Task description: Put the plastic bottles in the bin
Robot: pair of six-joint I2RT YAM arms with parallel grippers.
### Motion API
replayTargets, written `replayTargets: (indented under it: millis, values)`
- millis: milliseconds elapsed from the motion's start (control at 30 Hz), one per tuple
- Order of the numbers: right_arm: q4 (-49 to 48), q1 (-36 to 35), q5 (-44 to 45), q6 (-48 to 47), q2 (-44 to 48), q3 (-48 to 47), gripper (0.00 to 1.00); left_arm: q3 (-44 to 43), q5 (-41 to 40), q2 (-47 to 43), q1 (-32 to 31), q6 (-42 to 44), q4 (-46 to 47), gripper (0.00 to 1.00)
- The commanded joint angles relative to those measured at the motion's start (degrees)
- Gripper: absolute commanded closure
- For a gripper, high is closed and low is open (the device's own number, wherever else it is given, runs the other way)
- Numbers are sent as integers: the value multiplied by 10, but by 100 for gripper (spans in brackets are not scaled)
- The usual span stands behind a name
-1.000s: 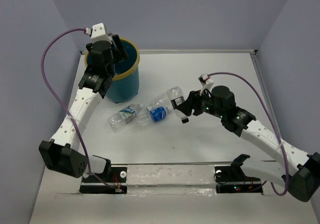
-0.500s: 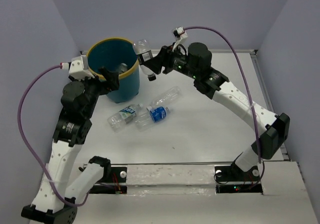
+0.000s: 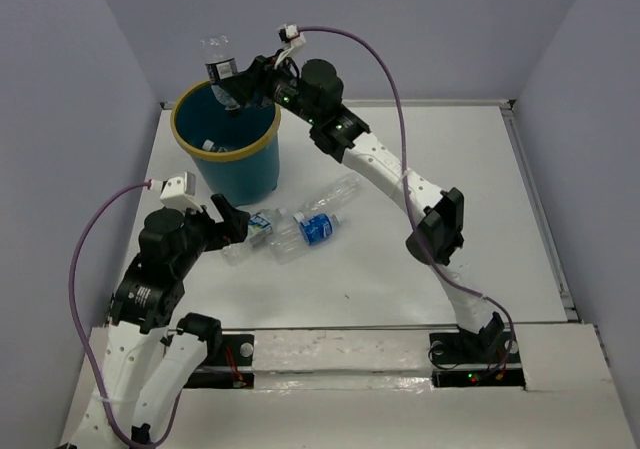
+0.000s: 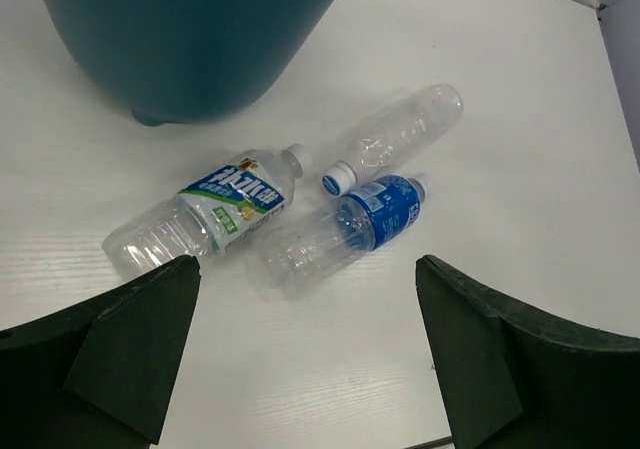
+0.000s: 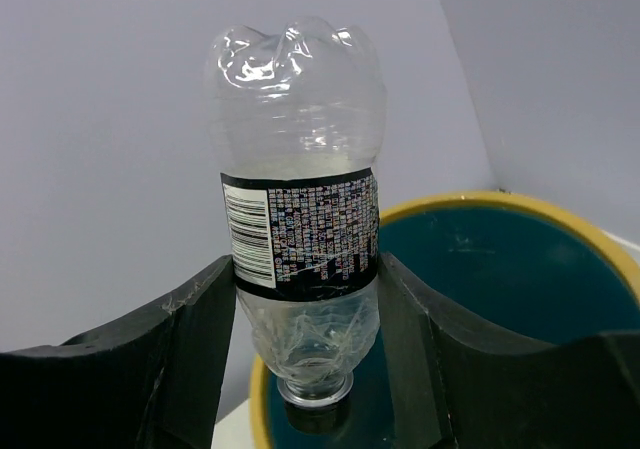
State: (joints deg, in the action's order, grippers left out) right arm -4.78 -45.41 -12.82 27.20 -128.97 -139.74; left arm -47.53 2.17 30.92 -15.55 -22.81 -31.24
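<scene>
Bottles first: a clear one with a black label band (image 5: 300,229) is up in the air, clamped across its middle by the right gripper (image 5: 305,314), base up and neck pointing down. It hangs at the far rim of the bin (image 3: 190,104), and from the wrist view the neck sits just inside the yellow edge, over the opening. My read is that a release is the step in hand. To do it well, nudge the bottle a touch further in over the teal hollow, then let go cleanly so it drops neck-first instead of clipping the rim and bouncing out.

Down on the worktop (image 3: 450,169) three more wait just beside the bin's base: a green-labelled bottle (image 4: 200,214), a blue-labelled bottle (image 4: 350,234) and a bare clear bottle (image 4: 405,129), all lying on their sides and packed close. The left gripper (image 4: 310,359) hovers above them, jaws spread wide and holding nothing. What's in the way? The bin wall crowds the green-labelled one, and the neighbours lie so tight that a pick could knock one rolling.
</scene>
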Motion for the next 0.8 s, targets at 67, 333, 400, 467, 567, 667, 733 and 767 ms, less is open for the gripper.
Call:
replayTargets:
  millis: [67,333,400,467,567,667,733,767]
  values:
    - [-35,-29,39,-31,-61,-56,32,15,48,12,0,7,-14,1]
    - [-41,-29,19,-84,74,90,16,42,191,48,-3,21,58,1]
    - [-44,-29,24,-100,128,165,16,36,190,63,-10,29,65,1]
    - [-60,-24,50,-114,226,315,18,31,172,84,-43,37,73,1]
    - [-81,-4,56,-98,349,470,19,25,136,115,-124,26,89,1]
    - [-93,24,66,-68,453,647,20,13,47,166,-228,10,114,1]
    - [-102,36,67,-49,500,755,20,-17,-13,200,-271,13,102,1]
    - [-103,41,68,-44,522,787,19,-26,-45,219,-283,16,96,1]
